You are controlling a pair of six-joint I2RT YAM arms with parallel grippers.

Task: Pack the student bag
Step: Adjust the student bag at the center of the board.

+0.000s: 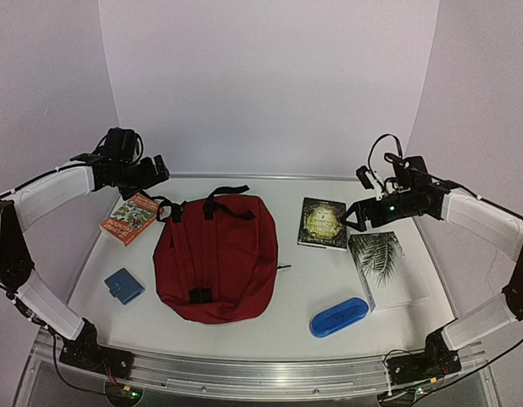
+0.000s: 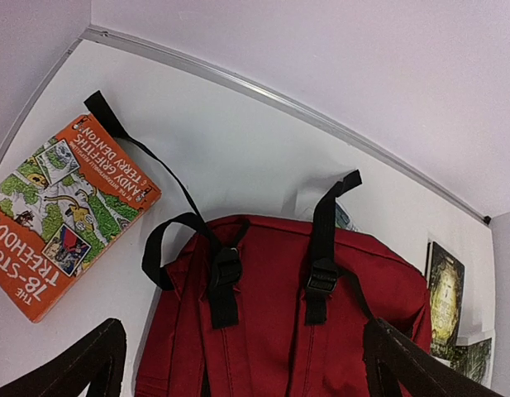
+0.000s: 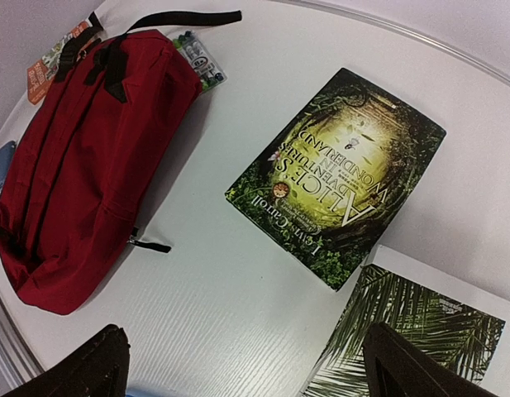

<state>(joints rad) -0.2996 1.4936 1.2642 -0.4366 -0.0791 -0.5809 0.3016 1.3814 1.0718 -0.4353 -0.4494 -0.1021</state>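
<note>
The student bag (image 1: 214, 254) is laid flat at the centre of the counter (image 1: 269, 339), its top toward the near edge. The left tool (image 1: 159, 173) is held open and empty near the orange book (image 1: 129, 218). The right tool (image 1: 354, 220) is held open and empty beside the green book (image 1: 323, 223).

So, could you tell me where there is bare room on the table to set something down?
Bare table lies in front of the student bag, between the small blue square and the blue case. Another gap separates bag and Alice book. The right side is crowded.
</note>
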